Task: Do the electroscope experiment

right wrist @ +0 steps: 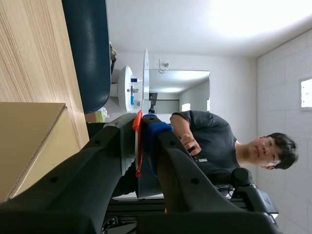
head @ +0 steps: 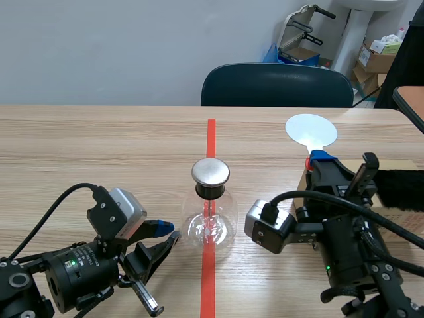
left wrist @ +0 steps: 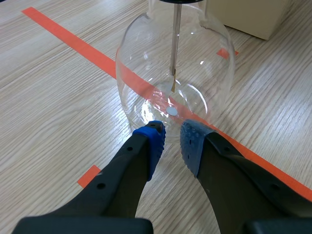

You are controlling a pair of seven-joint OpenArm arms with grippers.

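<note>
While clamping the disc (head: 311,130) by its handle in right gripper (right wrist: 140,134), holds left gripper (left wrist: 172,139) slightly parted, empty, beside flask (left wrist: 204,63).

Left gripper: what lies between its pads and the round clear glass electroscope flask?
Nothing: only bare wooden table separates the left gripper from the clear glass flask, per left wrist view.

So the flask (head: 211,228) is clear glass, cap (head: 211,171) shiny silver, disc (head: 311,129) white, table (head: 99,146) light woodgrain, chair (head: 277,86) dark teal, box (left wrist: 253,17) tan.
</note>
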